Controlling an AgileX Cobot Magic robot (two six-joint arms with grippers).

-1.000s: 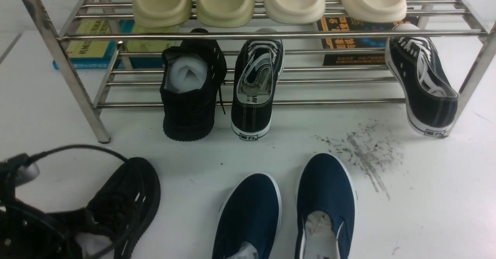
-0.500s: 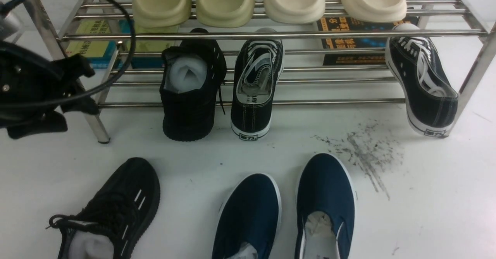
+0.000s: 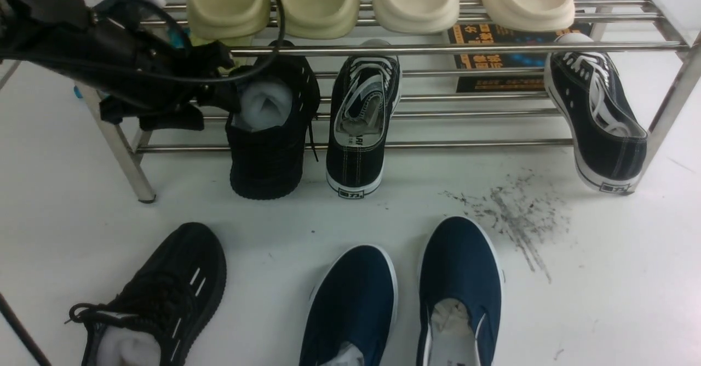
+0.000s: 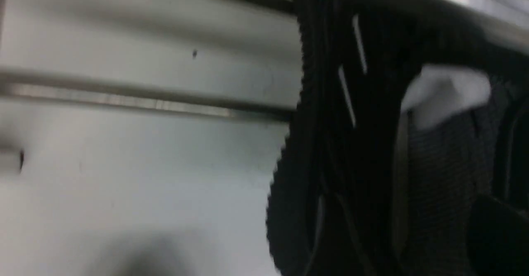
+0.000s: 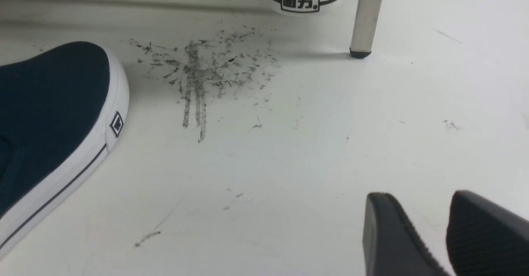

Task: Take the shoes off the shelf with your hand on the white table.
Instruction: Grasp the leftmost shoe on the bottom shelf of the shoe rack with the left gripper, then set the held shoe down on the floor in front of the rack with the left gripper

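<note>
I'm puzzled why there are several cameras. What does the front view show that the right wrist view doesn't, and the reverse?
Only the front view: the left gripper beside the black knit shoe on the shelf, its mate on the table, and the sandals. Only the right wrist view: the right gripper, holding nothing. Both: the scuff marks, a navy slip-on and a shelf leg.

Two-tier steel-tube shelf (image 3: 383,144) stands at the back of the glossy white table (image 3: 602,278). Lower tier, left to right: black knit lace-up sneaker (image 3: 268,158), black canvas white-laced sneaker (image 3: 358,141) just beside it, its mate (image 3: 599,119) far right. My left gripper (image 3: 227,78) sits just left of the knit one. Before the shelf, on the table: second black knit sneaker (image 3: 164,295) at left, pair of navy slip-ons (image 3: 463,278) to its right.
</note>
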